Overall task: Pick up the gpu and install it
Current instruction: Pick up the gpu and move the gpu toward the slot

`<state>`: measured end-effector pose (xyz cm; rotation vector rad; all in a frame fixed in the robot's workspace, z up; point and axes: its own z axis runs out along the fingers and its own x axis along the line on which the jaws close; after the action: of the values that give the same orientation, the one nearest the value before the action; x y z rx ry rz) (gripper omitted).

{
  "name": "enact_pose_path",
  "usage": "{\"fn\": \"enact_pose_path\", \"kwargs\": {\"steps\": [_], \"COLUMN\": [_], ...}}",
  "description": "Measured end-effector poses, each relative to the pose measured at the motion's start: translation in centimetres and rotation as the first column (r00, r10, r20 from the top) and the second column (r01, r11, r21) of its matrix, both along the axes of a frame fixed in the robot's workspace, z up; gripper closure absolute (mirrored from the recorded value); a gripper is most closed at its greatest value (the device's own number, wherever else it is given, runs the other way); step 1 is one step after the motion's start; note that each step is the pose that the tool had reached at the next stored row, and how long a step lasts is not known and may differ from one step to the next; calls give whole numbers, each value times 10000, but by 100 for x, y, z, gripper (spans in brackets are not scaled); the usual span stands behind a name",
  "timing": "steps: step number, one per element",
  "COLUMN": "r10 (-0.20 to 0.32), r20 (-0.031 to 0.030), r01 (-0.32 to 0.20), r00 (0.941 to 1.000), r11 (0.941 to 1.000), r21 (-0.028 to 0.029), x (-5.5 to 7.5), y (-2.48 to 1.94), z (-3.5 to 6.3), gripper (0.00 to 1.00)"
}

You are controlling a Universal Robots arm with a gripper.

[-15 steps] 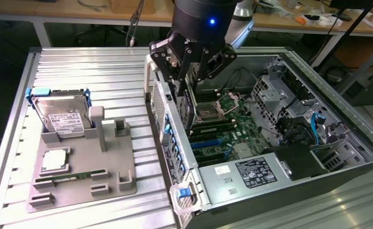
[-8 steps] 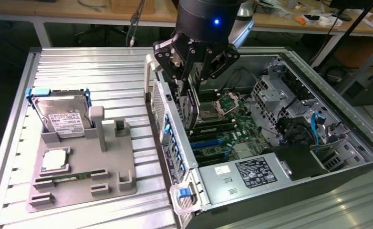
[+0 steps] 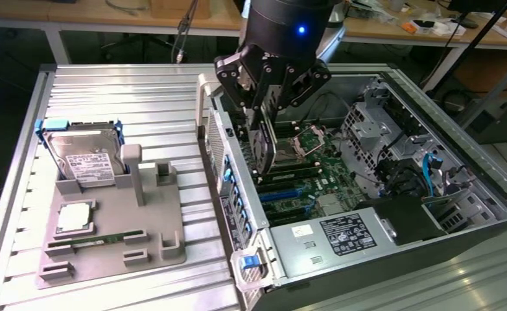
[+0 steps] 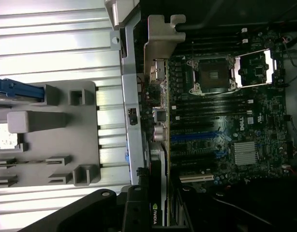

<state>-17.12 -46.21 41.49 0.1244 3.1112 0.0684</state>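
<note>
Exterior view, arm: black wrist with a blue light, reaching down from the top centre of the frame over the open computer case [image 3: 461, 194].
Tool [image 3: 269, 107]: fingers clamped on the upper edge of the gpu [image 3: 265, 146], jaws drawn together against the card.
Gpu: held on edge, upright, hanging below the tool inside the case, just beside the case's rear wall, upper centre of the frame.
Gpu, lower edge: well above the motherboard [image 3: 323, 175]; not in contact with a slot.
Wrist view, gpu: seen edge-on, its dark cooler with a green logo nearest the camera and its silver end bracket [image 4: 160, 43] farthest from it, alongside the case wall.
Wrist view, board: the CPU socket [image 4: 211, 75] lies open with its metal frame swung aside; a ribbed heatsink [image 4: 245, 154] sits well apart from it.
Power supply [image 3: 340, 233]: lower centre of the exterior frame, white label facing up.
Grey holder [image 3: 106, 253]: lower left of the exterior frame, on the ribbed metal bench [image 3: 132, 91].
Hard drive [image 3: 85, 162]: standing upright in the holder's back slot.
RAM stick [image 3: 93, 240]: standing on its long edge in slots near the holder's front.
</note>
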Motion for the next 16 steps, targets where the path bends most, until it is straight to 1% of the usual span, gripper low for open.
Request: {"fn": "enact_pose_path", "kwargs": {"steps": [16], "r10": [0], "r20": [0], "r01": [0], "r00": [10000], "r11": [10000], "r21": [0], "x": [139], "y": [0], "z": [0], "gripper": [73]}}
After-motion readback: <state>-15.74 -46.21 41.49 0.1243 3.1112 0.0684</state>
